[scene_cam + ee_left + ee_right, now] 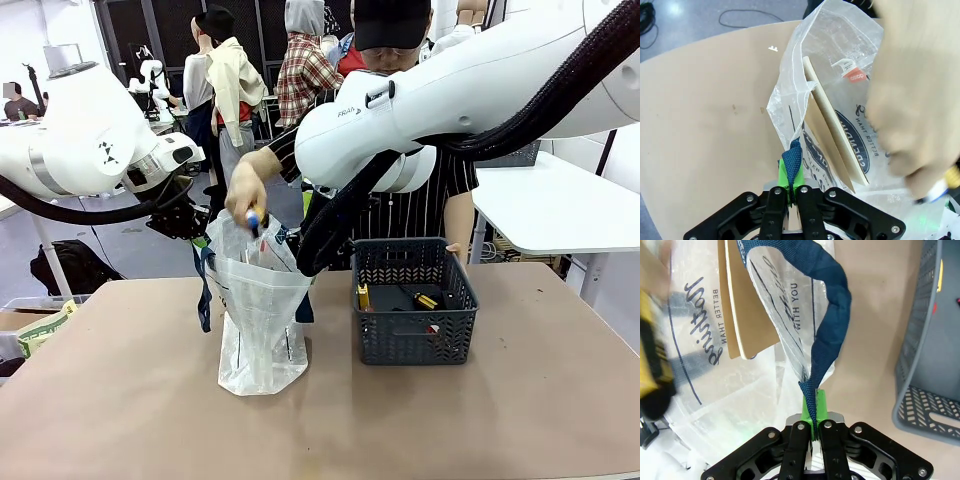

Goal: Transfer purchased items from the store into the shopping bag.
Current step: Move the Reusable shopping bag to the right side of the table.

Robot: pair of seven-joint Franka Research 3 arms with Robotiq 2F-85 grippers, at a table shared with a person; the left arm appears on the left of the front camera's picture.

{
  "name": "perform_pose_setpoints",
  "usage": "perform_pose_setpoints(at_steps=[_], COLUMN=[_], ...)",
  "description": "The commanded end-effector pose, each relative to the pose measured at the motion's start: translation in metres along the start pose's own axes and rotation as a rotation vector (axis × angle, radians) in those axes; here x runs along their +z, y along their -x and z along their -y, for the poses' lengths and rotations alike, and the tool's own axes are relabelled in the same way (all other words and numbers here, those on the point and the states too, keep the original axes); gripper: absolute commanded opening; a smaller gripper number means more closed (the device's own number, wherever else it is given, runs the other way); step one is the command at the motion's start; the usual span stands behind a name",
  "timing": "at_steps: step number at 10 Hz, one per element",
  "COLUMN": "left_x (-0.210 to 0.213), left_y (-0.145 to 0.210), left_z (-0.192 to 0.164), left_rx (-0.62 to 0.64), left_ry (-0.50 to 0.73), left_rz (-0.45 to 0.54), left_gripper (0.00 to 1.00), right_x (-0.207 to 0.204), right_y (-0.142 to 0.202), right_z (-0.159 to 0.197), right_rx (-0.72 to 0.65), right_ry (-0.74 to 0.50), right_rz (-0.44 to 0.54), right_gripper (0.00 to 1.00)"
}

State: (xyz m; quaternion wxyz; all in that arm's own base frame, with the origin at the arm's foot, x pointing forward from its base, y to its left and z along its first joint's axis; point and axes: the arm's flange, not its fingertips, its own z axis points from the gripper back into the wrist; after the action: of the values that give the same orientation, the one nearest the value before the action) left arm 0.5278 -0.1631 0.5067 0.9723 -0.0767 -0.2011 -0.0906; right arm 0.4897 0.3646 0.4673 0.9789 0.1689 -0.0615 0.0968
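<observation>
Navy straps [832, 305] pinched in the left gripper [792, 182] and right gripper [814, 410] hold the bag [262, 320] open between them as a hand [245, 195] lowers an item [254, 218]; a steady hold is likely needed while the basket [415, 335] empties.

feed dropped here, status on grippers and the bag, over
Left gripper shut on dark navy strap handle, right gripper shut on second strap handle. Tall translucent whitish plastic bag held open. Person's hand at its mouth with small yellow item.

Translucent whitish bag [262, 320], navy handles [832, 305]
</observation>
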Motion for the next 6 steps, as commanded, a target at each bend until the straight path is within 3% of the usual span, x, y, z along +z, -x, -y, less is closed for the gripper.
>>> perform_pose_setpoints(at_steps=[1, 6], left_x=[0.0023, 0.0023], left_y=[0.0018, 0.0018], left_z=[-0.0010, -0.0010], left_rx=[-0.001, -0.001], left_ry=[-0.002, -0.002], left_rz=[-0.001, -0.001], left_gripper=[0.00, 0.00], right_x=[0.0012, 0.0012], right_y=[-0.0003, -0.0003], right_z=[-0.0004, -0.0004], right_rx=[-0.004, -0.004], right_ry=[-0.007, -0.007], right_rz=[0.003, 0.003], right_gripper=[0.00, 0.00])
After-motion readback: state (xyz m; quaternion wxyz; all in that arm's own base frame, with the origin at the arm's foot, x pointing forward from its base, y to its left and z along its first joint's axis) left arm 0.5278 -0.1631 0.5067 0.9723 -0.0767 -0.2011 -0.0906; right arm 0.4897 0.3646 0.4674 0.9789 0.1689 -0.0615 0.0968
